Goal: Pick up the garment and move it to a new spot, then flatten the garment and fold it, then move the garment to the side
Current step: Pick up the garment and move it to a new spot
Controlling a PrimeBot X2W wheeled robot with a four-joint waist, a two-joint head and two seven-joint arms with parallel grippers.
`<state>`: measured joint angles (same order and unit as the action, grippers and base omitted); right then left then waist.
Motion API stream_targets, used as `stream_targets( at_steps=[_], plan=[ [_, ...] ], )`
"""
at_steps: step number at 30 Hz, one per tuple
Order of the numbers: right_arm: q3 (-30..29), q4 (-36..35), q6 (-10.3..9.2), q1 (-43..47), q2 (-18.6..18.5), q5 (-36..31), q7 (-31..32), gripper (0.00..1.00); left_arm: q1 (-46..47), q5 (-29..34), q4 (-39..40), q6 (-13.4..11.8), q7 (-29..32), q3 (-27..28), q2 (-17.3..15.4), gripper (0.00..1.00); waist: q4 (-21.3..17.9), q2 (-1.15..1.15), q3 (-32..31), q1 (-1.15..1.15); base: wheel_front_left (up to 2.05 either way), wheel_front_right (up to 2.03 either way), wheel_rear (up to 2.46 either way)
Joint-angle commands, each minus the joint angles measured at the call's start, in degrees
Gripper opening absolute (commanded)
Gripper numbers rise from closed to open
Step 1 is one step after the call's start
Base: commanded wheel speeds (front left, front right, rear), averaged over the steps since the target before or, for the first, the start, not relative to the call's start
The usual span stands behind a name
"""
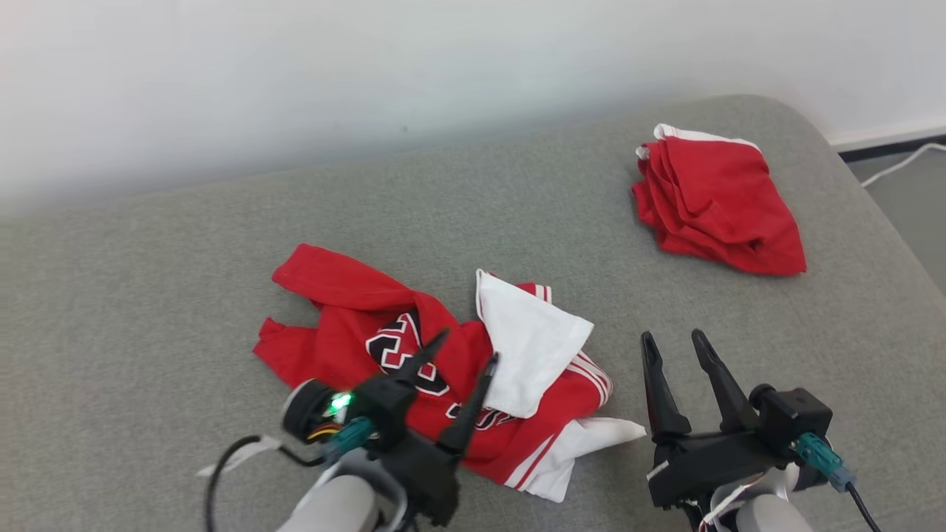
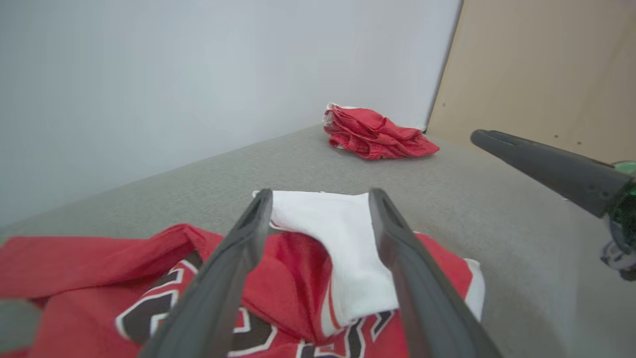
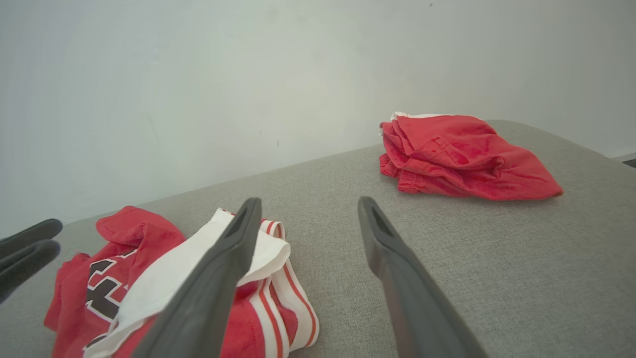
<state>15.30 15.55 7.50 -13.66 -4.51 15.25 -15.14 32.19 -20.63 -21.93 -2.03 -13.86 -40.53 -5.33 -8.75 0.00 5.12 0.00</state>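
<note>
Red jersey lay on grey cushion, left gripper above it, jaws spread empty, right gripper gaping beside its hem, red bundle near far edge.

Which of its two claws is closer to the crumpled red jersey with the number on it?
The left. The left gripper hangs open over the middle of the jersey, while the right gripper sits just off its right edge, above the bare grey cushion.

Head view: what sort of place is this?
Probably an indoor room set up for laundry folding: a grey upholstered surface, like a sofa or bed, against a plain white wall, with a crumpled red jersey and a second red garment on it.
</note>
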Motion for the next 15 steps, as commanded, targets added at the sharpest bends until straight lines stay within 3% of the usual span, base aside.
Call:
stream_targets(
  at_steps=[1, 8, 15],
  plan=[
    [-0.2, 0.0, -0.01, 1.1, -0.4, -0.5, -0.1, 1.00, -1.7, 0.5, 1.1, -1.0, -0.6, 0.9, -1.3, 1.00, 1.6, 0.00, -1.6, 0.00, 0.00, 0.00, 0.00],
    [-1.5, -0.1, -0.02, 3.0, -0.7, -0.7, -0.1, 1.00, -6.7, 0.4, 6.6, -5.8, -1.1, 5.5, -5.3, 1.00, 3.8, 0.00, -3.2, 0.00, 0.00, 0.00, 0.00],
    [-2.4, -0.6, -0.02, 4.5, -1.0, -0.5, -0.1, 1.00, -13.4, 0.1, 14.3, -11.5, -1.3, 13.7, -9.3, 1.00, 6.7, 0.00, -3.6, 0.00, 0.00, 0.00, 0.00]
  ],
)
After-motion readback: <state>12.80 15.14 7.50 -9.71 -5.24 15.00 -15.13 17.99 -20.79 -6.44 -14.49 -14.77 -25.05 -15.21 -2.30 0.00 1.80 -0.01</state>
